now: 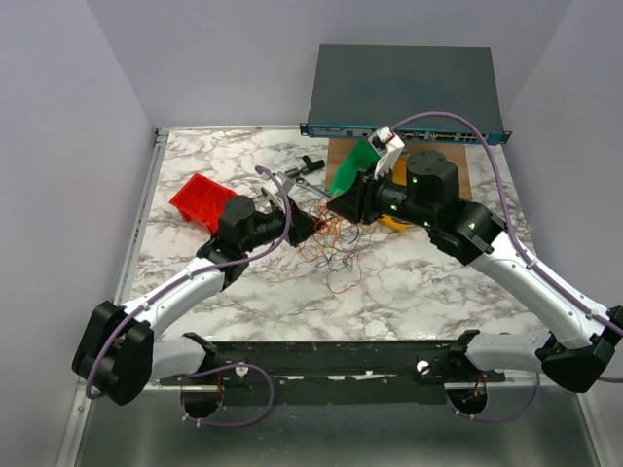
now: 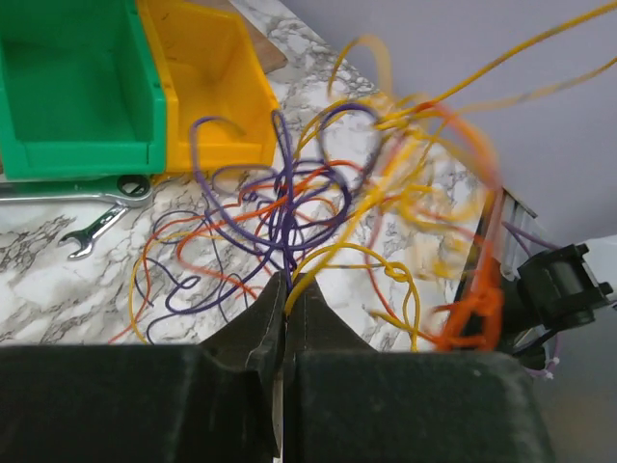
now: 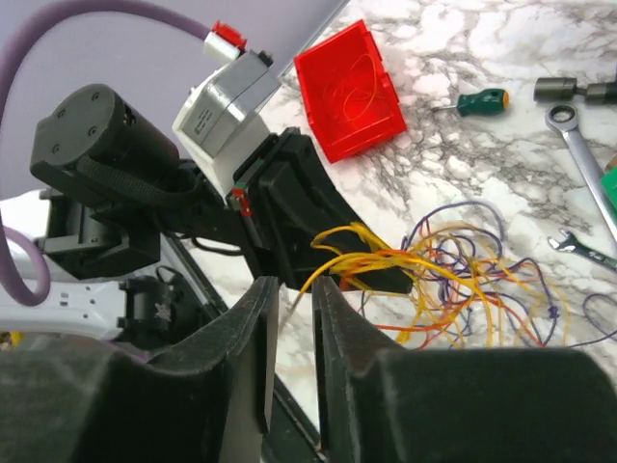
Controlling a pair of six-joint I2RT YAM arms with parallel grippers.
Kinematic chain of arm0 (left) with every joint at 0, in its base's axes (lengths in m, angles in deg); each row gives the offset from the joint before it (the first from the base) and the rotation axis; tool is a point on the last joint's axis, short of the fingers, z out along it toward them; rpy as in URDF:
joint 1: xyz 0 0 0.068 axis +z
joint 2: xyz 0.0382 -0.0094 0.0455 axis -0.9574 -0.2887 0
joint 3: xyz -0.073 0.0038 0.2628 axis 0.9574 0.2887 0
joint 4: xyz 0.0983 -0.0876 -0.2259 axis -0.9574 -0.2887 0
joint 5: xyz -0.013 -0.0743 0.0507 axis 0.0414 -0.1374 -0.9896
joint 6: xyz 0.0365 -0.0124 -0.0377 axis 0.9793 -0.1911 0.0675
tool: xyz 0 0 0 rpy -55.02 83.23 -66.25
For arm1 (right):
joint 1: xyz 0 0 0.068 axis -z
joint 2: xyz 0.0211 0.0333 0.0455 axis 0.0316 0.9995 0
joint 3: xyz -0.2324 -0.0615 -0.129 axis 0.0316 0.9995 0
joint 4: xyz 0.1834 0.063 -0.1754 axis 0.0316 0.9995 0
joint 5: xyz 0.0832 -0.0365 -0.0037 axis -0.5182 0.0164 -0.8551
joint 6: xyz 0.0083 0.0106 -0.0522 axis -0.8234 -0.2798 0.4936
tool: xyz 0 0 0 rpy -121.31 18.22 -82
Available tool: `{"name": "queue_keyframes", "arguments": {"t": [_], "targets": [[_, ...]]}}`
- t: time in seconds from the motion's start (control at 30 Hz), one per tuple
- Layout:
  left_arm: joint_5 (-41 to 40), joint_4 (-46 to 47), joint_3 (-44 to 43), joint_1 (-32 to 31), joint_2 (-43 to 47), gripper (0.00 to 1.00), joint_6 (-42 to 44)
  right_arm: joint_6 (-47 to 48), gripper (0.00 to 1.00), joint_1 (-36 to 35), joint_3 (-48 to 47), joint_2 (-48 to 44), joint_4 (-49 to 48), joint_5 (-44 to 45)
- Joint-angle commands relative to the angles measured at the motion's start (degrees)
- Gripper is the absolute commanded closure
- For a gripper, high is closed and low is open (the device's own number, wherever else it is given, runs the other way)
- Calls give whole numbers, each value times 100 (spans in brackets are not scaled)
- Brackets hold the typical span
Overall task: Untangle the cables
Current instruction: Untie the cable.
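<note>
The cables (image 1: 331, 248) are a loose tangle of thin orange, yellow, red and purple wires on the marble table (image 1: 409, 282), between the two arms. My left gripper (image 2: 290, 282) is shut on a purple and a yellow strand at the near edge of the tangle (image 2: 280, 193). In the top view it (image 1: 304, 226) sits at the tangle's left. My right gripper (image 3: 297, 285) faces it from the right (image 1: 341, 206). Its jaws stand a narrow gap apart, and a yellow strand (image 3: 333, 265) runs loose through that gap toward the left gripper's fingers (image 3: 386, 280).
A red bin (image 1: 202, 202) sits left of the tangle, with a thin wire lying in it (image 3: 352, 87). Green (image 2: 77, 87) and yellow (image 2: 212, 87) bins stand behind it. Wrenches (image 2: 96, 193), a screwdriver (image 3: 477, 101) and a socket (image 3: 578, 90) lie nearby. A grey box (image 1: 404, 92) stands at the back.
</note>
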Motion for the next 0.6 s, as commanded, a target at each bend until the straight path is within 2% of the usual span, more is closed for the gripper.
{"name": "queue_keyframes", "arguments": {"t": [0.0,0.07,0.17,0.37,0.57], "targets": [[412,366,-232,-24,-191,100,-55,-29,58,5,172,232,87,-657],[630,557,-195,-16,-329,100,-126,-27,41,3,282,356,105,-747],[853,978,-62,-4,-529,100,-373,-94,33,3,557,307,116,-170],[973,887,-35,196,-664,100,-430,-94,31,12,1243,-306,230,1352],[947,131,-207,262,-585,100,-2,-305,36,12,1926,-849,374,2306]]}}
